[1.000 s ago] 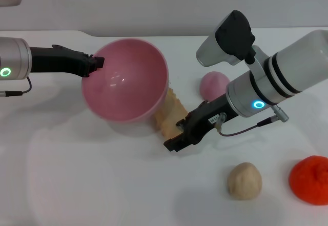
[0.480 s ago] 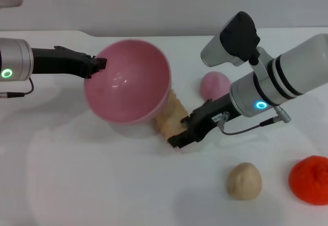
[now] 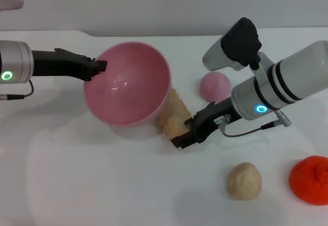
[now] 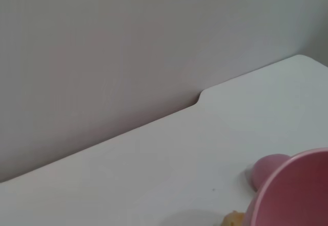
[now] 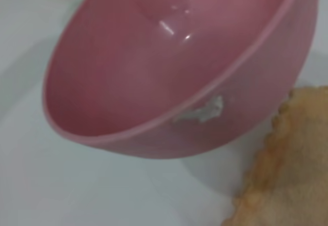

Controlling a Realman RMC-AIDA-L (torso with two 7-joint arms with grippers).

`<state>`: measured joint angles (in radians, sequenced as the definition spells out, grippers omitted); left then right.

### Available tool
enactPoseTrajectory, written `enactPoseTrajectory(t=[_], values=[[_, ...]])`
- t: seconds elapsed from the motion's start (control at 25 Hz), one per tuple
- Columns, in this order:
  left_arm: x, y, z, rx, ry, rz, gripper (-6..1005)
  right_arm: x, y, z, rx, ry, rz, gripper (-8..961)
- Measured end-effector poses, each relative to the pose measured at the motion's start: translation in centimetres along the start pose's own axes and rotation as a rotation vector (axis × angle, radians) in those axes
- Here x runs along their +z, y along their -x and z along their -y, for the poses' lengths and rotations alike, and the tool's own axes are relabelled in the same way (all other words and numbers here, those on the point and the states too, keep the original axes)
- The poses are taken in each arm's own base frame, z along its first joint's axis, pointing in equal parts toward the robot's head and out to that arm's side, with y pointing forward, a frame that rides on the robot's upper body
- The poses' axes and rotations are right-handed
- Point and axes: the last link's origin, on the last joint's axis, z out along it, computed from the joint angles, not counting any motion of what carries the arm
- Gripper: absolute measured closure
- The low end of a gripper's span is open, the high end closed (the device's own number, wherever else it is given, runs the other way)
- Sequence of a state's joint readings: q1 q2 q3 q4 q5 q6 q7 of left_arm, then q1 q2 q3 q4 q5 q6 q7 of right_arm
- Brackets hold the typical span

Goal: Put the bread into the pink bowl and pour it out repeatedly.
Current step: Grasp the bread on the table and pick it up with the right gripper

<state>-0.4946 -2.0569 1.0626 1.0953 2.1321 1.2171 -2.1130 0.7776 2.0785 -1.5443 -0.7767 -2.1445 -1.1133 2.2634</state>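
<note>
Fingers of the right gripper (image 3: pixel 185 132) sit at the near end of the long ridged toy loaf with its pale tan side showing, the bread (image 3: pixel 174 116), and look clamped on it, though the head view does not show the contact cleanly. That loaf lies on the white table (image 3: pixel 102 185) just beside the large glossy pink plastic bowl (image 3: pixel 128 90), its far end tucked under the bowl's tilted wall. The left gripper (image 3: pixel 95 67) is closed on the bowl's far-left rim, holding it tipped with its mouth toward the camera.

Judging by this, the bowl is empty and the bread is out, so one pour seems finished and the next loading is only starting: lift, carry over the rim, release, tip again.

Hidden or unclear: the loaf's striped top, part of its length behind the bowl, and whether loaf and bowl touch. The left wrist view catches only a slice of the bowl's rim. To the right of the bowl sit a small solid pink dome (image 3: pixel 215 86), a round beige lump (image 3: pixel 244 181) and a red-orange blob (image 3: pixel 309 179), cut off at the edge
</note>
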Motion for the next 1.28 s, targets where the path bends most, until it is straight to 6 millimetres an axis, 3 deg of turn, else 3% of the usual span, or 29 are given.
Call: enactPoseTrajectory(t=[1.28], values=[[0.2, 0.6, -0.4, 0.005, 0.013, 0.017, 956, -0.5, -1.0, 1.2, 0.065, -0.053, 0.058, 280]])
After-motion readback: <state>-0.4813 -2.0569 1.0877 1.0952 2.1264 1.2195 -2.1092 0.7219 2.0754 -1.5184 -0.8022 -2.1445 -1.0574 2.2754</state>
